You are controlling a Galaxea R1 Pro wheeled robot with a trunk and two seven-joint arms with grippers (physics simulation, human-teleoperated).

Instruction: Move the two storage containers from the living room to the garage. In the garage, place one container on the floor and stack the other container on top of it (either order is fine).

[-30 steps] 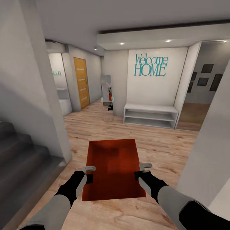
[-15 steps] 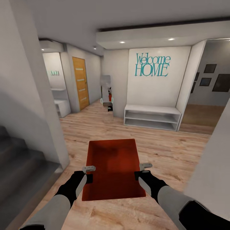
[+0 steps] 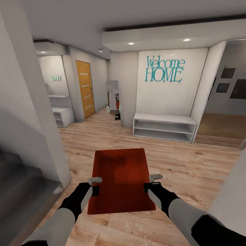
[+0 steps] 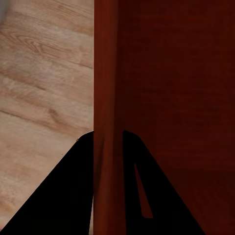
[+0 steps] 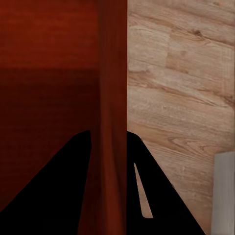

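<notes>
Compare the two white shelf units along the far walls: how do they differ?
The white shelf unit under the teal Welcome HOME lettering is long, low and fully in view, with two open tiers; the white shelf unit in the left alcove looks shorter in length and is partly hidden by the near wall. The first faces the camera; the second is seen at an angle. Both are white, open-fronted and stand on the wood plank floor.

The storage container (image 3: 119, 177) looks like red-brown wood with a dull sheen. The floor (image 3: 191, 167) is light wood plank with visible grain, faintly satin. The door (image 3: 84, 88) is orange-brown wood with frosted strips. The walls (image 3: 160, 99) are matt white.
</notes>
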